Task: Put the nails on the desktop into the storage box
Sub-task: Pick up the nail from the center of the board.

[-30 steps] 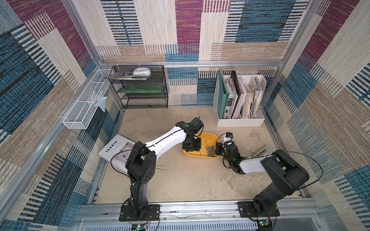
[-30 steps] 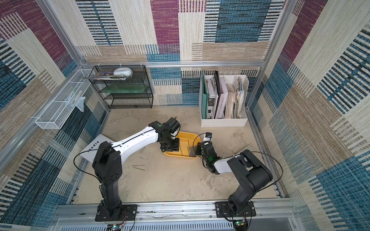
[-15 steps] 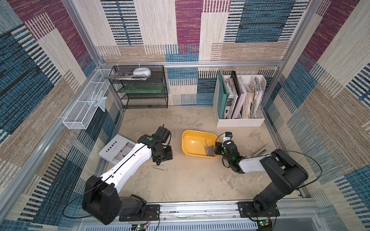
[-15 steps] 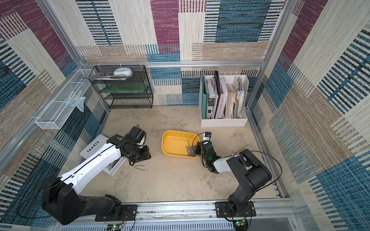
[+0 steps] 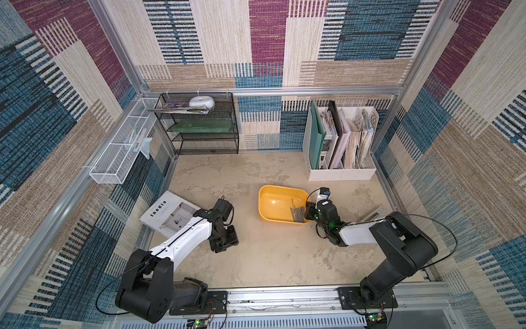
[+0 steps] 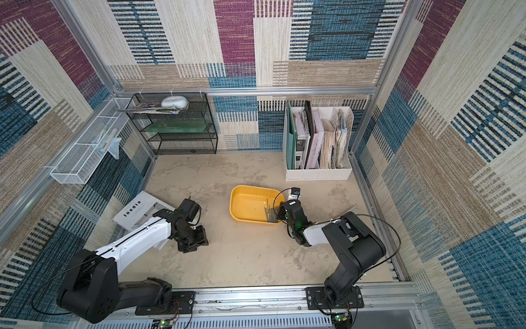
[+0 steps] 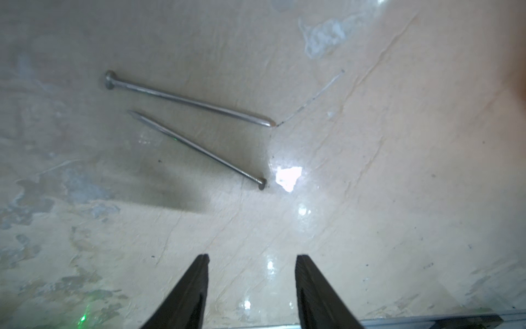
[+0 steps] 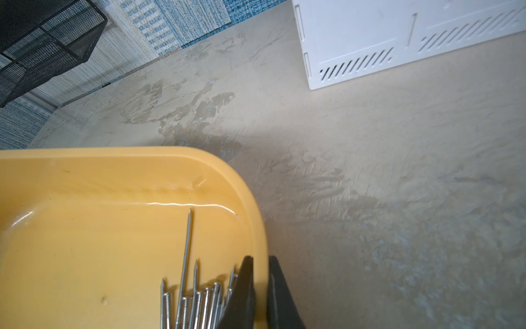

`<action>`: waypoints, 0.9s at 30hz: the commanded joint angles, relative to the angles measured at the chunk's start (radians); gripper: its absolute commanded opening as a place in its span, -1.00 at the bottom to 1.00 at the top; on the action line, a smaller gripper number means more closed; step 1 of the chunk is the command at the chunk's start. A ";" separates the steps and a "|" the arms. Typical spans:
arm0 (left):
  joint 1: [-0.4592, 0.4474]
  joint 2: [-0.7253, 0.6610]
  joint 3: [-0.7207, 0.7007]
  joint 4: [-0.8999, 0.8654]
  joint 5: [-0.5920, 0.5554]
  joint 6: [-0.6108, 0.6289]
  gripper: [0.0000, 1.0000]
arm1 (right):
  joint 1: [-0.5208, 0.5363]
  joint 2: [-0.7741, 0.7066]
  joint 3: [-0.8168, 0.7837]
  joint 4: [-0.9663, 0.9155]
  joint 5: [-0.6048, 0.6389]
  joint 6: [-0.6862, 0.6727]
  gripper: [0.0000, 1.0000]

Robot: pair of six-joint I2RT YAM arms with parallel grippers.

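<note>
The left claw (image 7: 252, 257) is apart, low over the worktop (image 7: 398, 185), ready for two nails (image 7: 187, 99) lying just ahead. The right claw (image 8: 260, 259) is clamped on the box (image 8: 85, 159) rim, probably to keep it still. More nails lie inside.

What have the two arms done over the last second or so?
The left arm swung away from above the storage box toward its own side. The left pincer now hangs open over two nails lying on the desktop, holding nothing. The right pincer stayed clamped on the box's rim; the box and the nails inside did not move.
</note>
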 commanded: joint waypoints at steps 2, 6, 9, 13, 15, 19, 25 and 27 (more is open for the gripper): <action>0.024 0.015 -0.015 0.047 -0.006 -0.042 0.07 | 0.000 0.004 -0.004 -0.056 0.001 -0.016 -1.00; 0.056 0.023 -0.037 0.058 -0.013 -0.082 0.10 | 0.001 0.007 -0.002 -0.056 0.002 -0.019 -1.00; 0.073 0.034 -0.037 0.056 -0.023 -0.107 0.10 | 0.001 0.009 0.000 -0.061 -0.001 -0.026 -1.00; 0.088 0.018 -0.046 0.092 -0.019 -0.149 0.11 | 0.001 0.013 0.006 -0.064 -0.002 -0.034 -1.00; 0.089 0.025 -0.035 0.094 -0.028 -0.156 0.11 | 0.001 0.014 0.007 -0.063 -0.006 -0.038 -1.00; 0.098 0.075 -0.018 0.078 -0.049 -0.154 0.11 | 0.001 0.016 0.008 -0.061 -0.010 -0.041 -1.00; 0.122 0.156 -0.012 0.094 -0.065 -0.147 0.08 | -0.001 0.011 0.004 -0.056 -0.011 -0.046 -1.00; 0.129 0.177 -0.013 0.101 -0.079 -0.144 0.07 | -0.002 0.011 0.001 -0.053 -0.013 -0.049 -1.00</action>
